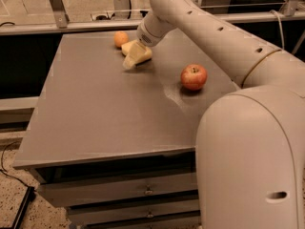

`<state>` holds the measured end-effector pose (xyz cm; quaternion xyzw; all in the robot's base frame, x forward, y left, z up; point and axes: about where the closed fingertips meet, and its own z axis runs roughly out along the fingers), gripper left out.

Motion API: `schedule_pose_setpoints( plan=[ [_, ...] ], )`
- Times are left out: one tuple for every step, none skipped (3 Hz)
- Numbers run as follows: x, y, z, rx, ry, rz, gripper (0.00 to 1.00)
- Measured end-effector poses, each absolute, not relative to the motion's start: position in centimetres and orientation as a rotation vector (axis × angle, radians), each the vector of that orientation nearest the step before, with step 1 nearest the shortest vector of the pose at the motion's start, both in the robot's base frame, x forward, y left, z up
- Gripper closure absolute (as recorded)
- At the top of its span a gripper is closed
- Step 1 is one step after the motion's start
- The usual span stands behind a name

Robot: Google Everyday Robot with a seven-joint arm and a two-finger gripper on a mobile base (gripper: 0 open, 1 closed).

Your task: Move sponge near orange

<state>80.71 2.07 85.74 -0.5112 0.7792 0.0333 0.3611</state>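
no readable text, even on the gripper (131, 61) beside the sponge (145, 55).

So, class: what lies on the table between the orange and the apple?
In the camera view, the sponge lies there, close beside the orange, with the gripper at it. From sponge to apple the table is bare.
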Motion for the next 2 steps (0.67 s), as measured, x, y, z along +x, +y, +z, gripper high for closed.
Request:
schedule_pose_setpoints(
  plan=[
    [79.8,0.0,88.5,-1.284,1.943,0.139,0.00],
    [78.6,-3.8,93.5,-1.224,1.809,0.220,0.00]
  ],
)
